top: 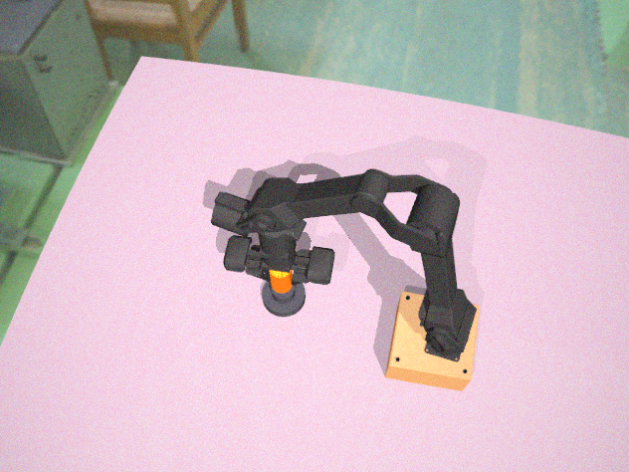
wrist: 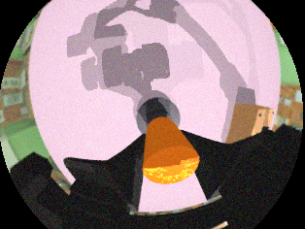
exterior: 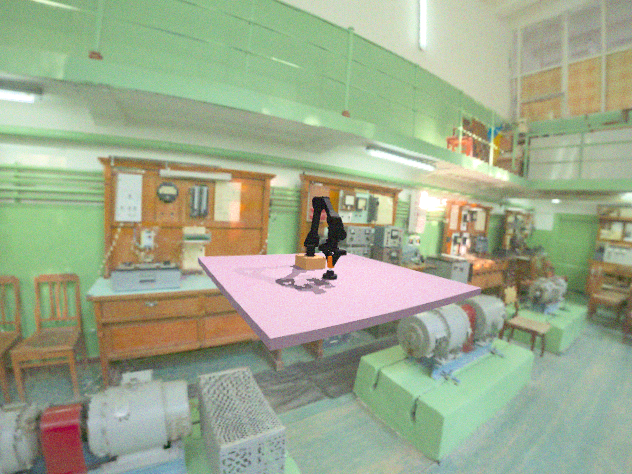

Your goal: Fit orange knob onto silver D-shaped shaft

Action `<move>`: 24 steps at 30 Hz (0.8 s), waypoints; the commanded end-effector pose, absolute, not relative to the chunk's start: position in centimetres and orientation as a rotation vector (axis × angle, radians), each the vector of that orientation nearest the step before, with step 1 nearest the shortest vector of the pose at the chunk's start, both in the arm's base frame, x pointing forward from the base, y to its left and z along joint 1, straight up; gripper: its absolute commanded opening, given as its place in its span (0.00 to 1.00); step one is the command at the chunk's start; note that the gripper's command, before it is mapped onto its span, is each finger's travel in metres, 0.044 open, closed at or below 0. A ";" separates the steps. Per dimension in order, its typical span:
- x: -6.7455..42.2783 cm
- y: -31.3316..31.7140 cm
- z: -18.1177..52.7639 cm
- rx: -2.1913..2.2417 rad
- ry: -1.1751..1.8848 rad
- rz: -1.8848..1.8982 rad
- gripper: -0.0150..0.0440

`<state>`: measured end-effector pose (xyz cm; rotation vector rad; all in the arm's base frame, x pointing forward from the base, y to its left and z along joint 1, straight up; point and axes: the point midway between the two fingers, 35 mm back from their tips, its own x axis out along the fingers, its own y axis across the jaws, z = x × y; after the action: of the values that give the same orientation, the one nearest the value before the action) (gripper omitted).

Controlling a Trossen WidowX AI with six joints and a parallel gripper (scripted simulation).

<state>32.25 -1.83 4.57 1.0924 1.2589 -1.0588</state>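
Note:
My gripper (top: 280, 278) (wrist: 161, 135) is shut on the orange knob (top: 280, 282) (exterior: 329, 262) (wrist: 167, 152) and holds it upright, straight above the dark round pedestal (top: 282, 301) (exterior: 329, 276) (wrist: 153, 111) on the pink table (top: 152, 330). In the wrist view the knob's lower end covers only the near part of the pedestal, so the dark centre still shows. In the top view the knob's bottom stands at or just above the pedestal top; I cannot tell whether it touches. The knob's hole is hidden.
The arm's tan base block (top: 430, 351) (exterior: 309, 261) stands on the table to the right of the pedestal. The arm's links (top: 355, 195) reach over the table behind the pedestal. Workshop benches and motors stand around the table.

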 end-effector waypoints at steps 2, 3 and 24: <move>32.2 -1.8 4.4 1.107 1.251 -1.071 0.25; 32.1 -1.8 4.4 1.107 1.251 -1.071 0.25; 32.3 -1.8 4.8 1.107 1.251 -1.071 0.25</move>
<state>32.26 -1.83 4.40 1.1029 1.2532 -1.0689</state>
